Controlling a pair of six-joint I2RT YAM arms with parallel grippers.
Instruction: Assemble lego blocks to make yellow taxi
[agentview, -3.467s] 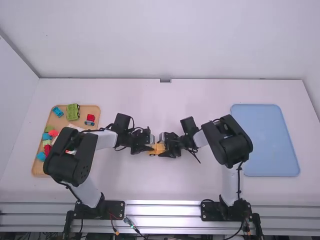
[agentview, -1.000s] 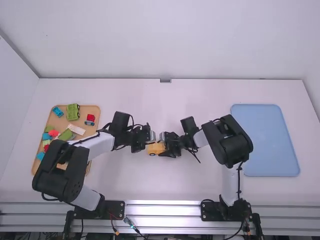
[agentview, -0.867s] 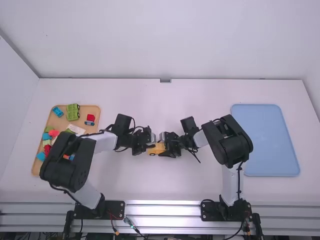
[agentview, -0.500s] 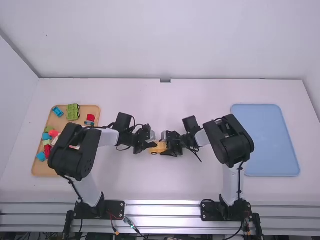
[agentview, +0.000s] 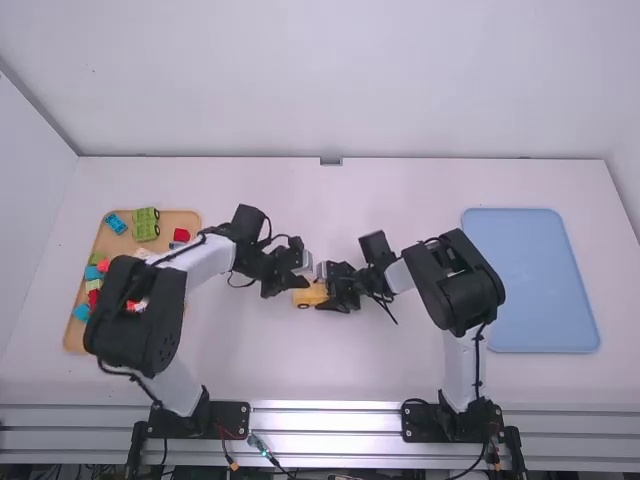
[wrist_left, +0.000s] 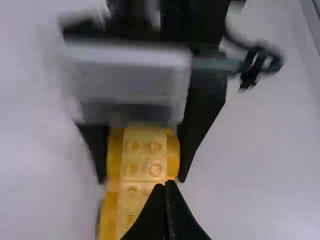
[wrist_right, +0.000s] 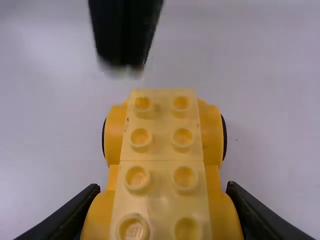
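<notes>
Jaws: left together, right around yellow taxi (wrist_right: 165, 150).

Left gripper (agentview: 300, 281), at 1 o'clock from its base, jaws together; right gripper (agentview: 324, 294), at 10 o'clock, jaws parted.

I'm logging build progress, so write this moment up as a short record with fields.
Build: yellow block car, studs on its top bare
Right gripper: shut on the car's sides
Left gripper: fingers together, near the car's other end
Parts tray: left side of table; green vehicle, blue vehicle and more blocks on it
Blue tray: right side of table
</notes>
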